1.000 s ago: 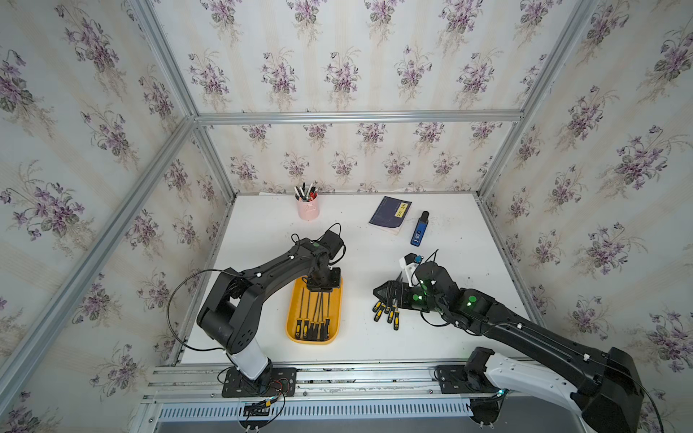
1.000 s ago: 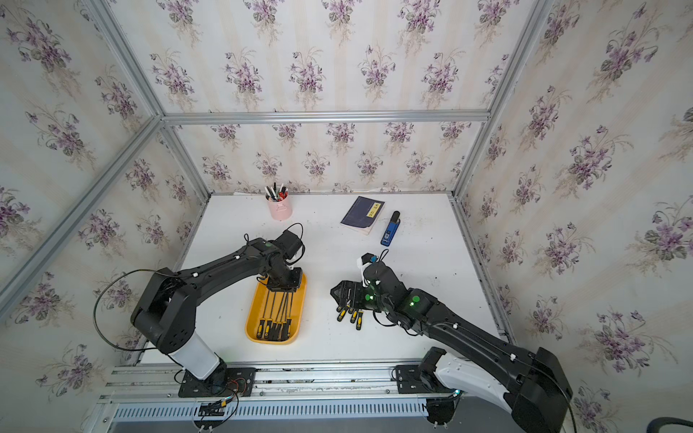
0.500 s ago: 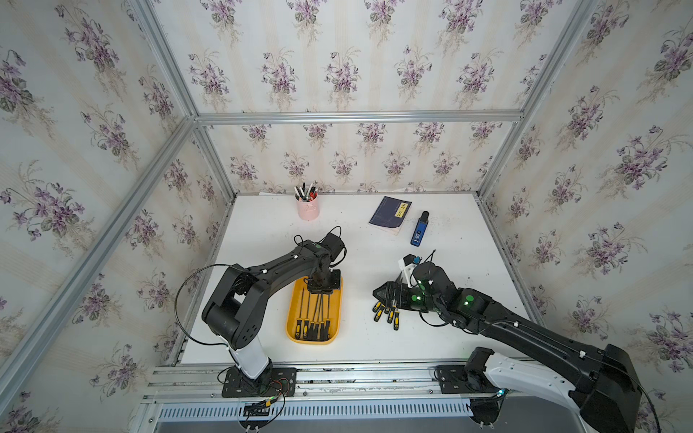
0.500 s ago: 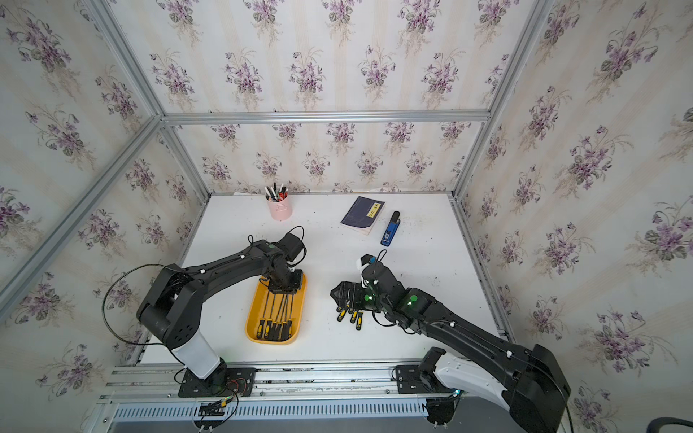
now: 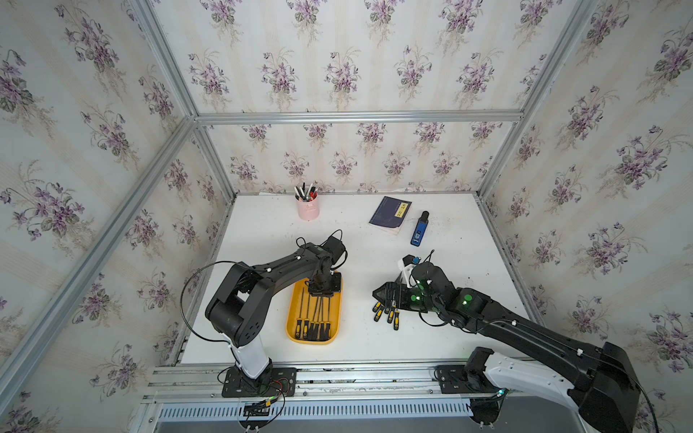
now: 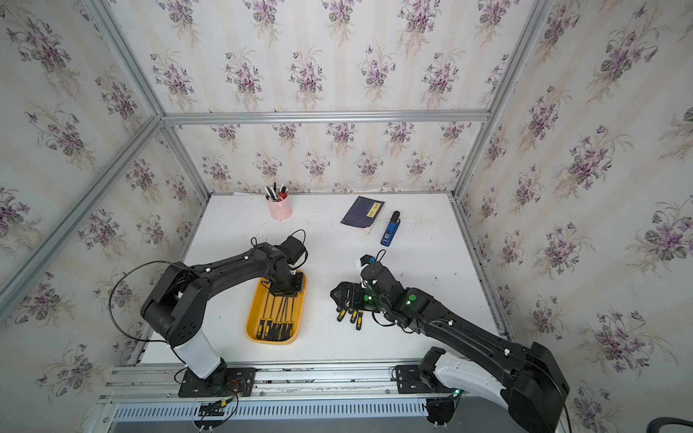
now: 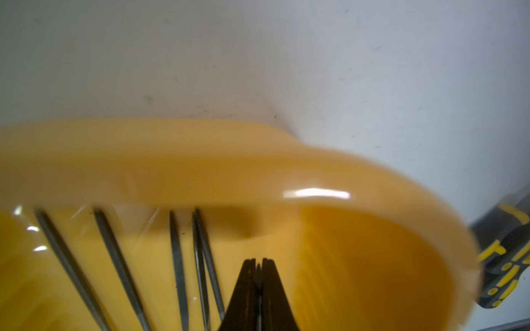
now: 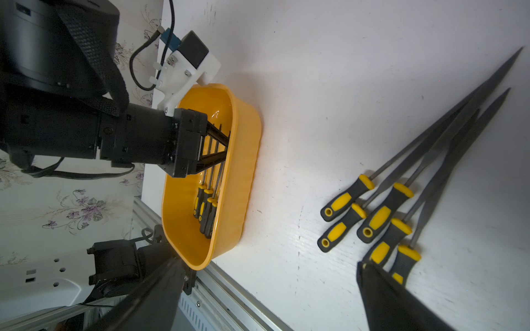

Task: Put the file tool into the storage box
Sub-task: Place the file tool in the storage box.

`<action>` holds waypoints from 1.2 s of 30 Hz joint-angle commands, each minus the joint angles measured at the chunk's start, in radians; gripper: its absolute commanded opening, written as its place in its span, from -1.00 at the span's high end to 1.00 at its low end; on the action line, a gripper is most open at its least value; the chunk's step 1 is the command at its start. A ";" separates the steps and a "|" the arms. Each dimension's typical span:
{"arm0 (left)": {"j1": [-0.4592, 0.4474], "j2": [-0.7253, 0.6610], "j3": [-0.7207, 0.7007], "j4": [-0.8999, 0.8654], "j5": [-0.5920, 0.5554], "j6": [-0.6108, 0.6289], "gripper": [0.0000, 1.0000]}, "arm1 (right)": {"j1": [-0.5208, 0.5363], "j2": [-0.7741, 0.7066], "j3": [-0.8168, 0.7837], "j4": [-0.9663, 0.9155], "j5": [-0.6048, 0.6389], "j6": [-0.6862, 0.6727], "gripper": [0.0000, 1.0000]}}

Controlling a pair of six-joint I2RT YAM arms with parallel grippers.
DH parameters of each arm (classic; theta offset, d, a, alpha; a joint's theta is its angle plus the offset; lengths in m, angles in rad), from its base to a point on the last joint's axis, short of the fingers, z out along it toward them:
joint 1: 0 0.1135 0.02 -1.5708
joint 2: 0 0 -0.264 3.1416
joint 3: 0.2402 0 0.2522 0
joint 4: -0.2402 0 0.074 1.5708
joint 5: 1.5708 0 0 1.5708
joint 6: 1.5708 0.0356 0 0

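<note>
Your white tabletop (image 5: 468,243) carries a shallow orange-yellow plastic tray (image 5: 313,341) near the front. A loose cluster of black-and-yellow-handled steel files (image 5: 386,313) lies apart from it. At the back stand a pink pen cup (image 5: 308,209), a dark blue booklet (image 5: 389,215) and, just beside it, a slim blue gadget (image 5: 418,232).

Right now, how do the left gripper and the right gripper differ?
The left gripper is shut; the right gripper is wide open. The left gripper reaches down into the storage box, among the stored files; the right gripper is over the loose files on the table, outside the box. Both have black fingers.
</note>
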 commanded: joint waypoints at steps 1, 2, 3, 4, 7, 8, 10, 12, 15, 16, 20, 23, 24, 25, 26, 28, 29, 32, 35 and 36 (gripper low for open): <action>0.000 0.004 -0.006 0.005 -0.008 -0.003 1.00 | 0.000 -0.002 0.000 0.012 0.002 -0.005 -1.00; 0.000 0.004 -0.009 0.007 -0.009 -0.003 1.00 | 0.000 -0.003 0.001 0.012 0.002 -0.004 -1.00; 0.000 0.005 -0.010 0.007 -0.010 -0.002 0.98 | 0.000 -0.003 0.000 0.012 0.002 -0.004 -1.00; 0.000 0.007 -0.010 0.009 -0.013 -0.001 0.96 | 0.000 -0.002 0.001 0.013 0.002 -0.004 -1.00; -0.001 0.009 -0.012 0.012 -0.016 0.002 0.89 | 0.000 -0.002 -0.001 0.012 0.003 -0.003 -1.00; -0.001 0.010 -0.012 0.012 -0.015 0.002 0.87 | 0.000 -0.001 0.001 0.013 0.004 -0.004 -1.00; -0.001 0.012 -0.012 0.014 -0.013 0.003 0.81 | 0.000 0.000 0.000 0.014 0.003 -0.004 -1.00; -0.001 0.016 -0.012 0.015 -0.014 0.004 0.77 | 0.000 0.002 0.000 0.015 0.004 -0.004 -1.00; -0.001 0.023 -0.008 0.012 -0.015 0.007 0.72 | 0.000 0.003 0.000 0.018 0.002 -0.005 -1.00; -0.003 0.025 -0.006 0.013 -0.016 0.009 0.69 | 0.000 0.003 0.000 0.017 0.003 -0.006 -1.00; -0.003 0.025 -0.004 0.009 -0.022 0.010 0.61 | 0.001 0.005 0.002 0.017 0.004 -0.007 -1.00; -0.004 0.024 -0.001 0.006 -0.024 0.012 0.56 | 0.000 0.006 0.002 0.019 0.002 -0.006 -1.00; -0.004 0.022 0.000 0.005 -0.024 0.012 0.55 | 0.000 0.007 0.003 0.017 0.002 -0.008 -1.00; -0.004 0.020 0.002 0.004 -0.027 0.012 0.54 | 0.000 0.008 0.004 0.017 0.002 -0.008 -1.00; -0.004 0.016 0.006 0.000 -0.026 0.013 0.53 | 0.000 0.009 0.003 0.017 0.003 -0.009 -1.00; -0.005 0.010 0.013 -0.008 -0.027 0.015 0.51 | 0.000 0.009 0.003 0.016 0.003 -0.008 -1.00; -0.004 0.005 0.020 -0.014 -0.026 0.016 0.49 | 0.001 0.008 0.002 0.016 0.005 -0.007 -1.00; -0.006 -0.016 0.040 -0.038 -0.028 0.020 0.45 | 0.000 0.002 0.002 0.013 0.013 -0.005 -1.00; -0.006 -0.058 0.061 -0.067 -0.034 0.023 0.36 | 0.000 -0.004 0.004 0.008 0.024 0.000 -1.00; -0.005 -0.073 0.070 -0.076 -0.037 0.024 0.33 | 0.000 -0.005 0.004 0.000 0.034 0.003 -1.00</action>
